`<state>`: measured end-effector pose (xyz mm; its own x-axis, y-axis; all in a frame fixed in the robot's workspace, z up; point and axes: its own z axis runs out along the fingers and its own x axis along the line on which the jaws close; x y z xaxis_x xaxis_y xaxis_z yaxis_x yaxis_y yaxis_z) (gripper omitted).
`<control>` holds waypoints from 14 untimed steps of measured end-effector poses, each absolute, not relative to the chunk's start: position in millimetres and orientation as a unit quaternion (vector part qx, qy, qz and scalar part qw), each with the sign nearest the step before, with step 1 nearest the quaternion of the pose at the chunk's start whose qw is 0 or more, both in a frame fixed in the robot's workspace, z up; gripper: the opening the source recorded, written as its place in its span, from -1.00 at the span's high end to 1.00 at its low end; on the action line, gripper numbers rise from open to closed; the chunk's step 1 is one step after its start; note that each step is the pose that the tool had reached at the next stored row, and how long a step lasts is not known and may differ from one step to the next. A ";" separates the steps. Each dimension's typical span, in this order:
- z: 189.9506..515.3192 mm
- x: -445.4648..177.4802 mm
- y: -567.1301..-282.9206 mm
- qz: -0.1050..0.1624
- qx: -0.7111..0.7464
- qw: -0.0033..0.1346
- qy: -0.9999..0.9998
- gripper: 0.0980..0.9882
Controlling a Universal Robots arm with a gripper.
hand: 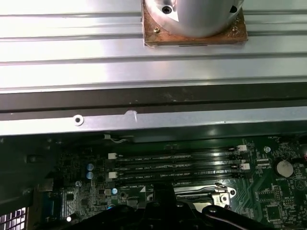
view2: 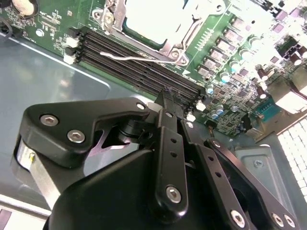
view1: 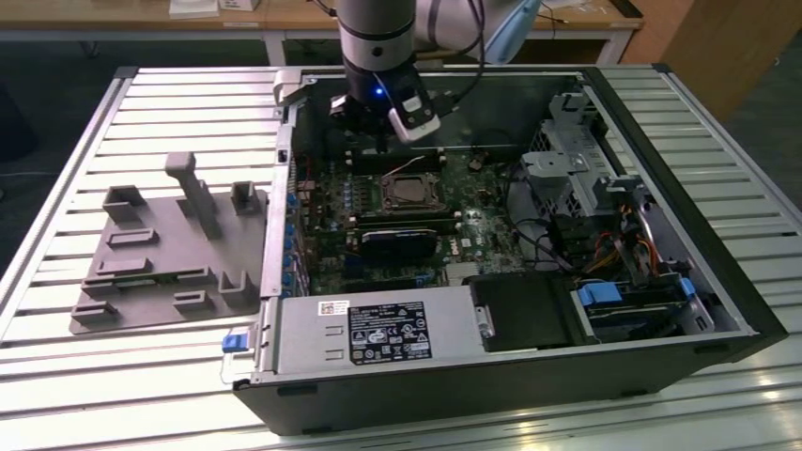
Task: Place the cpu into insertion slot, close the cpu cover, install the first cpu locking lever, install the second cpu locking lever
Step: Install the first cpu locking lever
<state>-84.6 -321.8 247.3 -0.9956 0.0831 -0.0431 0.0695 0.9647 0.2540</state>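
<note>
In the second wrist view the cpu (view2: pixel 153 17) lies in the insertion slot, its top bright with glare. The cpu cover (view2: pixel 169 46) is down around it as a metal frame. A thin wire locking lever (view2: pixel 139 57) sticks out sideways over the memory slots, unlatched. My gripper (view2: pixel 166 96) hovers above those slots, just off the socket's edge, shut with nothing in it. In the exterior view the gripper (view1: pixel 366 117) hangs over the far part of the board, beyond the insertion slot (view1: pixel 408 194). A corner of the socket (hand: pixel 216 194) shows in the first wrist view.
Long black memory slots (view2: pixel 144 67) (hand: pixel 177 165) run beside the socket. A black card (view1: pixel 394 244) and a power supply (view1: pixel 376 334) sit nearer the front. The drive cage (view1: pixel 589 178) fills the case's right. A grey fixture tray (view1: pixel 163 254) lies outside on the left.
</note>
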 end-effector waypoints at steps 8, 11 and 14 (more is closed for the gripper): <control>244.3 -83.5 -321.8 0.121 0.037 0.037 0.991 0.99; 243.1 -83.5 -321.8 0.117 0.035 0.050 0.991 0.99; 241.5 -83.5 -321.8 0.115 0.034 0.063 0.991 0.99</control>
<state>-83.5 -321.8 241.5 -0.9899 0.0812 -0.1165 0.0524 0.9714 0.2317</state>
